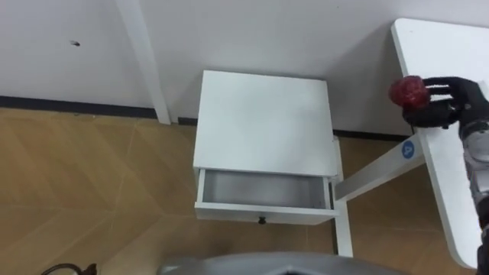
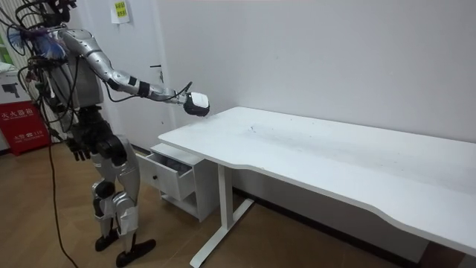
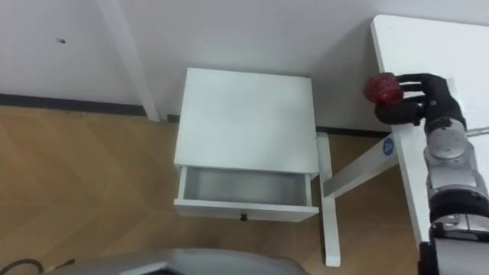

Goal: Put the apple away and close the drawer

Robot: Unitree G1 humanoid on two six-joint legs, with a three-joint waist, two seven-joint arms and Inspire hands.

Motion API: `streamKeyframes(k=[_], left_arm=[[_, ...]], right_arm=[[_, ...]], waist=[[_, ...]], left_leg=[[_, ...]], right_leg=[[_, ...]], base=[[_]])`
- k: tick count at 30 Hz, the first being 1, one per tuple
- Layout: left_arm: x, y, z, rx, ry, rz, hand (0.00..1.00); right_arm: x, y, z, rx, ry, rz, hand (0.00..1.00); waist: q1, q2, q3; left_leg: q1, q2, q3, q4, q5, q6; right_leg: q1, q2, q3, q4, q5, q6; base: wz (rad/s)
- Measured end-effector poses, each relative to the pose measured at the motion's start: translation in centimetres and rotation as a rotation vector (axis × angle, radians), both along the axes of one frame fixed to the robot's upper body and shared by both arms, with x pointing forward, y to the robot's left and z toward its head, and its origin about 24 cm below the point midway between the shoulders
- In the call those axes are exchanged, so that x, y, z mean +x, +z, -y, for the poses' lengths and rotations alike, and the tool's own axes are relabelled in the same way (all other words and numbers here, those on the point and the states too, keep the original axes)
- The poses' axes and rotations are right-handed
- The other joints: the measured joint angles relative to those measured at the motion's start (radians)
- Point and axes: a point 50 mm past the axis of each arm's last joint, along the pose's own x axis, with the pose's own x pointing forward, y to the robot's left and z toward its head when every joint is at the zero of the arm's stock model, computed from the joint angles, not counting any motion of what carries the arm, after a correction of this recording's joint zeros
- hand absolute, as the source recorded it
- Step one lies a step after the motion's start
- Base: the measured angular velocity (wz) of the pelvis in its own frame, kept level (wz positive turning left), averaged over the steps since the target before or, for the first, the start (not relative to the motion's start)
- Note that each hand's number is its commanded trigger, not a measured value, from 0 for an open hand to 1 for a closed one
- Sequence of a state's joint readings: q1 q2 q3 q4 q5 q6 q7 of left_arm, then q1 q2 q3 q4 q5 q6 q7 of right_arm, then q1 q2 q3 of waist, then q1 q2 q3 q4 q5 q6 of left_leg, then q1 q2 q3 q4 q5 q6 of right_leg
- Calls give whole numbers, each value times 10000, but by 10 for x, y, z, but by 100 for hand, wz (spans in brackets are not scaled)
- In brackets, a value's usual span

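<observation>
One apple point(image 1: 410, 92) sits grasped in the right hand point(image 1: 449, 105), beside one open drawer point(image 1: 263, 215).

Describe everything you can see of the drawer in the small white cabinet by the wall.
The white pull-out drawer of the small white square-topped cabinet is open, drawn out level toward the robot. Its flat white front, like painted board, carries one small dark round knob at its middle. The inside is pale grey and smooth; nothing lies in the part that shows. No hand touches it: the right hand holds the round red apple off to one side.
</observation>
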State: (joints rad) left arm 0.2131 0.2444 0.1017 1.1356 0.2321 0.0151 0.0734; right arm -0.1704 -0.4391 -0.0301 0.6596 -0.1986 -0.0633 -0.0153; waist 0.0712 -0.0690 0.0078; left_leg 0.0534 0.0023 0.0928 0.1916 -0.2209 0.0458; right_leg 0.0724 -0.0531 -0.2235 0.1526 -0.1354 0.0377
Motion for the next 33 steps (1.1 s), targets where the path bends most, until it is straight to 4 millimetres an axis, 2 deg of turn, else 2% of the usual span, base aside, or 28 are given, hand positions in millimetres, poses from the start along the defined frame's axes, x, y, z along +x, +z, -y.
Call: streamKeyframes(k=[2, 5, 9, 12, 15, 17, 22, 32, 33], left_arm=[[6, -1, 4, -104, -309, 43, 0], [17, -1, 5, -116, -412, 356, 0], [18, -1, 6, -99, -447, 405, 0], [16, -2, 9, -161, -392, 353, 0], [14, -4, 15, -240, -586, 154, 0], [12, -6, 19, -344, -669, 103, 0], [15, -5, 19, -342, -729, 252, 0], [15, -5, 21, -461, -761, 233, 0], [15, -5, 21, -481, -758, 231, 0]], right_arm=[[9, 8, -34, -90, 1624, 360, 100], [10, 10, -64, 61, 2977, 491, 100], [10, 18, -89, -90, 4131, 811, 100], [8, 14, -96, -80, 4310, 707, 100], [-2, -3, -107, -37, 4763, -53, 100], [-12, -18, -112, -22, 5105, -790, 100], [-32, -38, -119, -109, 5342, -1689, 100], [-42, -49, -118, -191, 5322, -2226, 100], [-43, -50, -118, -221, 5327, -2296, 58]], waist=[[116, 138, -71], [374, 176, -83], [447, 150, -77], [459, 109, -59], [469, 98, -42], [479, 130, 4], [519, 161, 26], [523, 199, 35], [524, 218, 36]], left_leg=[[-70, 0, 9, -2, 22, -18], [-53, 17, -56, 23, 35, -35], [-58, 6, -270, 7, 37, -36], [-70, -9, -411, -25, 37, -36], [-63, -7, -384, -44, 37, -36], [-85, -12, -385, -70, 37, -35], [-183, -5, -325, -102, 37, -35], [-242, -11, -215, -47, 36, -36], [-243, -12, -215, -45, 36, -35]], right_leg=[[-110, 5, 26, -4, 8, -11], [-105, 13, 14, -20, 6, -11], [-2, 3, -135, -30, 5, -10], [41, -14, -268, -32, 5, -10], [43, -14, -265, -35, 5, -10], [6, -27, -267, -38, 5, -9], [-57, -11, -249, -125, 4, -8], [-60, -14, -265, -172, 4, -8], [-57, -14, -265, -171, 4, -8]], base=[[-2], [8], [18], [19], [1], [-2], [-5], [-1], [0]])
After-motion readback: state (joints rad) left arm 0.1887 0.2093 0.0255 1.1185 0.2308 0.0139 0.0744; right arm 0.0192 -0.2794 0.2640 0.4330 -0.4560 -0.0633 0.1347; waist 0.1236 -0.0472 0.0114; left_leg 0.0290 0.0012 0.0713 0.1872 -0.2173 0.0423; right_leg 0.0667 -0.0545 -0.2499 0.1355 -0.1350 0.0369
